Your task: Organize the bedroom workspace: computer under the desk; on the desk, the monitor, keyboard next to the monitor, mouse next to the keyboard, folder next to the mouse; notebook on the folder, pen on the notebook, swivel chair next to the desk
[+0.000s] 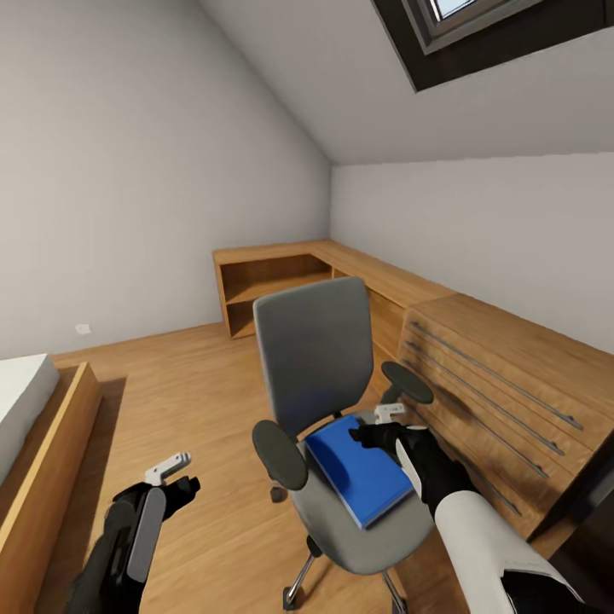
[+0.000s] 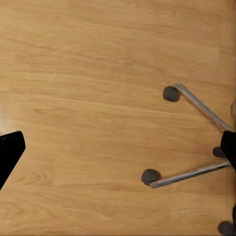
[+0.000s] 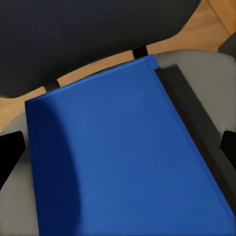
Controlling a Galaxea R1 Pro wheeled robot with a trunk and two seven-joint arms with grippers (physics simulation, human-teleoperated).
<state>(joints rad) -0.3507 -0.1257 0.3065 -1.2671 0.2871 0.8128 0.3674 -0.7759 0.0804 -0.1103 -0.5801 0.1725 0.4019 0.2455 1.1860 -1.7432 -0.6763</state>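
Spread wide, the jaws of the right gripper point(image 1: 368, 433) hang just above the folder, with nothing between them; in the right wrist view a black fingertip point(image 3: 10, 155) sits at each side edge with the blue cover between. Whether the left gripper point(image 1: 183, 486) is spread or pressed together I cannot tell from the head view, though its wrist view shows dark tips point(image 2: 10, 152) at opposite edges with bare wooden floor point(image 2: 88, 98) between them (nothing held). Biggest in the room are the sloped grey walls and the light wooden dresser point(image 1: 503, 384) with long metal handles along the right, joined to a low wooden shelf unit point(image 1: 273, 286) in the corner. In the middle stands the swivel chair point(image 1: 315, 358), grey padded back and seat, black oval armrests, chrome legs on small dark wheels. On its seat lies the folder point(image 1: 358, 477), flat, bright blue, rectangular, one corner toward the backrest, a narrow dark strip along one long side in the right wrist view. A bed corner in a wooden frame point(image 1: 43, 452) shows at the left.
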